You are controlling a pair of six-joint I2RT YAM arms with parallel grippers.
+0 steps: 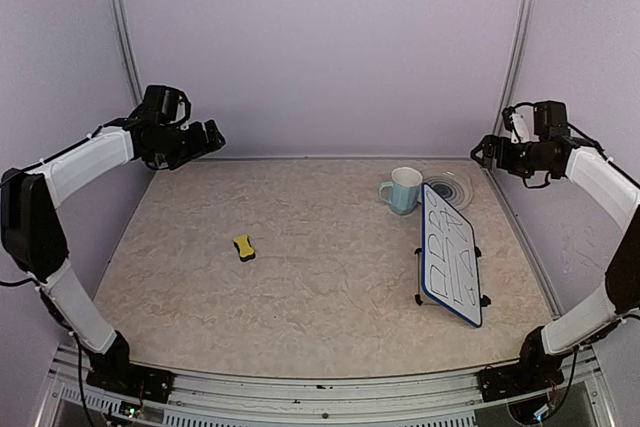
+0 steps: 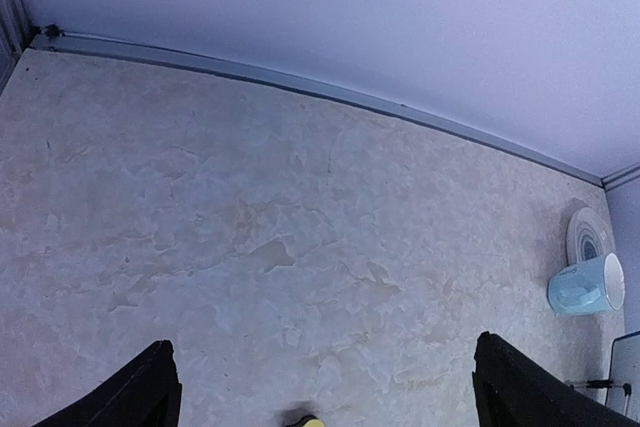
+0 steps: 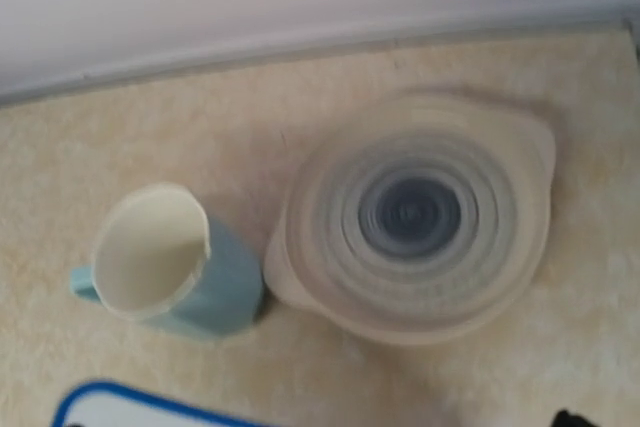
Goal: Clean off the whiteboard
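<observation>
The whiteboard (image 1: 450, 255), blue-rimmed and covered in black marker scribbles, stands tilted on black feet at the right of the table. One of its corners shows in the left wrist view (image 2: 628, 367), and a stretch of its rim in the right wrist view (image 3: 130, 409). A small yellow sponge eraser (image 1: 244, 247) lies left of centre, and only its tip (image 2: 308, 421) shows between the left fingers. My left gripper (image 1: 212, 135) hangs open, high over the far left corner, holding nothing. My right gripper (image 1: 485, 152) hangs open, high at the far right, also holding nothing.
A light blue mug (image 1: 403, 190) stands behind the whiteboard, next to a round ribbed translucent dish (image 1: 447, 187). Both show in the right wrist view, mug (image 3: 165, 267) and dish (image 3: 415, 217). Pale walls enclose the table on three sides.
</observation>
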